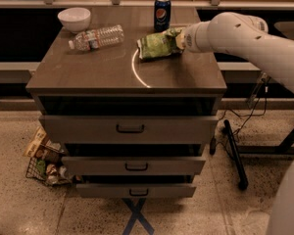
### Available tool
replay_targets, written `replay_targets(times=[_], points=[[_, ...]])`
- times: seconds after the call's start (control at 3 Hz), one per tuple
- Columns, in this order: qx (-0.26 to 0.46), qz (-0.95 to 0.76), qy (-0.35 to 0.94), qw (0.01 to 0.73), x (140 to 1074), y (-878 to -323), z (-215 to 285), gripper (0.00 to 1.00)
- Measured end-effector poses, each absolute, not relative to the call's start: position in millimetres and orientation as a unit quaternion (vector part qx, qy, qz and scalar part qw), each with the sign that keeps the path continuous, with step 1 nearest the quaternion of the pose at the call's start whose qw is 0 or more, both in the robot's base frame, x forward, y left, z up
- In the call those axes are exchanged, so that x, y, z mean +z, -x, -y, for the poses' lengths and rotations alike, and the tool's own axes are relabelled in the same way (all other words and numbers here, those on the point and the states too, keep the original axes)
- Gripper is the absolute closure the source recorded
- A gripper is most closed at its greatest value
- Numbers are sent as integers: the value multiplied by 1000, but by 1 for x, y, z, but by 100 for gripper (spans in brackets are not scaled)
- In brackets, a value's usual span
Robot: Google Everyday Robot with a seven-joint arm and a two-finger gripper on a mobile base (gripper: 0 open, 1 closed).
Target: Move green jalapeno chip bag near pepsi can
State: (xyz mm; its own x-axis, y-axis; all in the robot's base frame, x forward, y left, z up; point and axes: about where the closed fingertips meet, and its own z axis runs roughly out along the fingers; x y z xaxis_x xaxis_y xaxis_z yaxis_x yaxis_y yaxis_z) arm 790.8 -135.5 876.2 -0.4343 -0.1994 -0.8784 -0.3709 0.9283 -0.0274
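As the arm (245, 33) enters from the right, gripper (180, 37): closed on green jalapeno chip bag (156, 45), right end.
Bag location: just in front of pepsi can (161, 13), near middle of cabinet top, front to back.
Open room: cabinet top (88, 72) toward front edge.

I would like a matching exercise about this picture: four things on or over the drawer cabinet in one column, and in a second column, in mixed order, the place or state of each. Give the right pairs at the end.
Things
1. white bowl
2. water bottle
3. pepsi can
4. gripper

Places or states
A. lying on its side on the left half of the cabinet top
B. at the right end of the green jalapeno chip bag
C. standing upright just behind the chip bag
D. in the back left corner

Pairs: 1-D, 2-A, 3-C, 4-B
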Motion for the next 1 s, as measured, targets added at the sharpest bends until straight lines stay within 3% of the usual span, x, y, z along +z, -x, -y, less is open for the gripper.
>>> replay_targets(times=[0.33, 0.67, 1.0], points=[[64, -835, 170, 519, 883, -815, 149, 100], [50, -825, 187, 531, 890, -832, 148, 85], [47, -810, 210, 545, 899, -846, 136, 62]])
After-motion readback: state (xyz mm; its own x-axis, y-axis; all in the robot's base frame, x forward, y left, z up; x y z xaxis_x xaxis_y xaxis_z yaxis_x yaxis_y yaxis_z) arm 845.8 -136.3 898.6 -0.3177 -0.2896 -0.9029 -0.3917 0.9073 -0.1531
